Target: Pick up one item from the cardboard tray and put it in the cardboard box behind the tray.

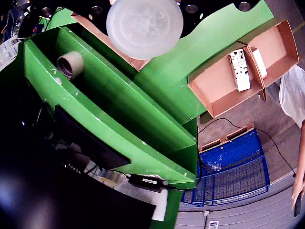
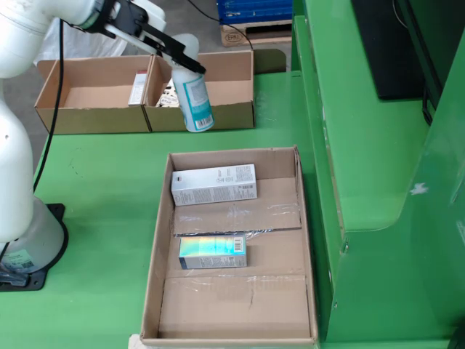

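Pincer (image 2: pixel 183 59) clenched on the bottle (image 2: pixel 193 98), I carried it toward twelve o'clock, near the box (image 2: pixel 225 115); release remained, two cartons left in the tray (image 2: pixel 232 302).

Print on the bottle (image 2: pixel 193 96) and boxes (image 2: pixel 214 184) seems too blurred to read

White glossy arm (image 2: pixel 18 109) w/ round base, black cable alongside; black fingers (image 2: pixel 171 51) at tip.
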